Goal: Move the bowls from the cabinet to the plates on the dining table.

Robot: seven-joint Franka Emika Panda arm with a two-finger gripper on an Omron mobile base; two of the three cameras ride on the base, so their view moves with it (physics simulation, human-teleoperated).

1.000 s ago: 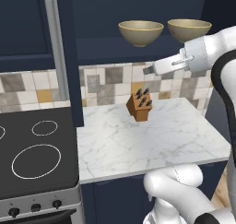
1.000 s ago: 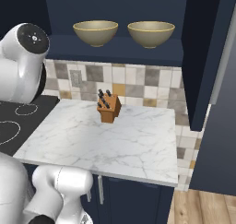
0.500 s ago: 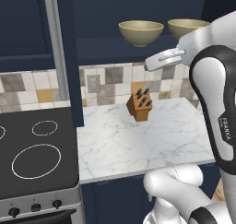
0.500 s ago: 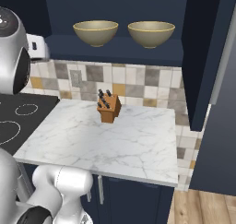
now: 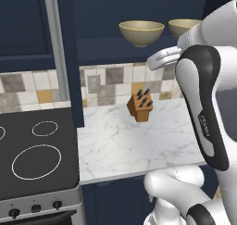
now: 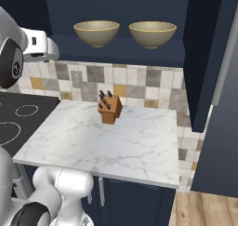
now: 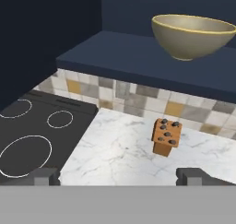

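Bowls: two round beige-tan deep bowls, left bowl (image 6: pixel 96 32) and right bowl (image 6: pixel 152 34), upright side by side on open shelf of dark navy wall cabinet (image 6: pixel 121 50), above white marble counter (image 6: pixel 111 141). Gripper (image 7: pixel 120 176) above shelf level, tips spread wide, nothing between. In hand view, near bowl (image 7: pixel 198 35) lies up and to right of tips. Judgement: hand must rise and shift right to bowl rim. Brown wooden knife block (image 7: pixel 166 137) stands below bowl; keep clear.

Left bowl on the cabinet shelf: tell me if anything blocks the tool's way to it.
Nothing visible does. The cabinet stands open, the left bowl sits exposed on its shelf, and the open tool faces it across free air above the knife block.
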